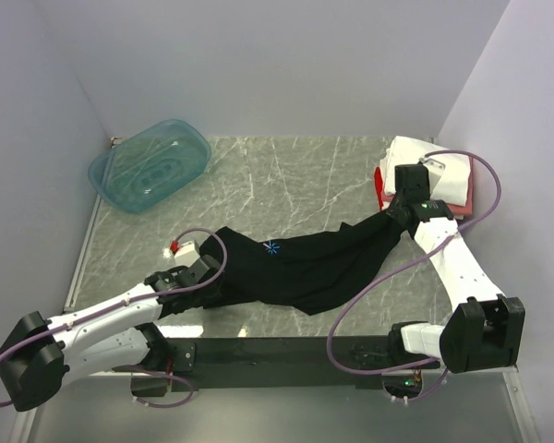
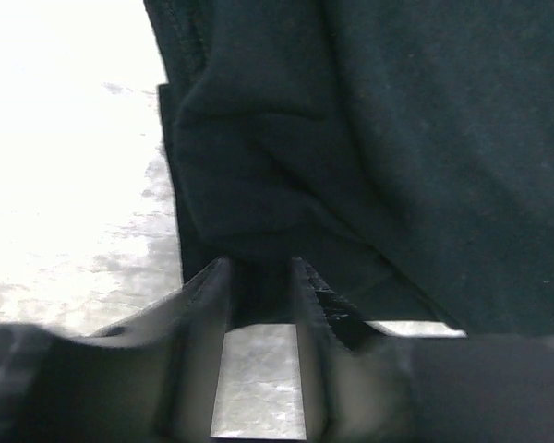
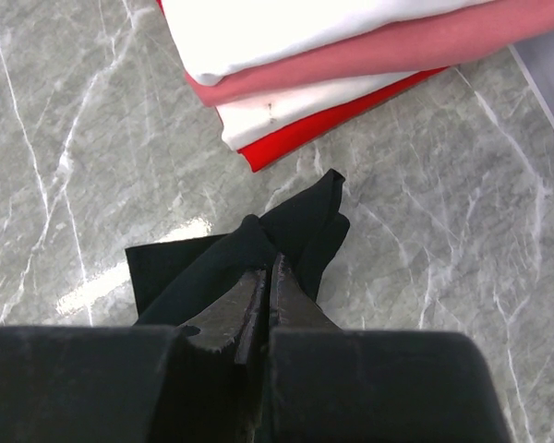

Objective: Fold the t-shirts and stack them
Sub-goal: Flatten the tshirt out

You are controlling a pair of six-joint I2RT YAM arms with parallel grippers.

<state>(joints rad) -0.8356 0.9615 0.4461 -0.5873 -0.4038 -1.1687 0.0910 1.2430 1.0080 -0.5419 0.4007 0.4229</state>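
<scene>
Pinching black t-shirt (image 1: 305,272) corner tight in my right claw (image 3: 267,275) | left claw (image 2: 260,269) half-open astride its edge, grip I cannot tell

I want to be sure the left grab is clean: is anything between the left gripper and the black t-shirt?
Nothing visible does. In the left wrist view the black t-shirt has its edge right at the tips of the left gripper, between its parted jaws, with only bare table below.
</scene>
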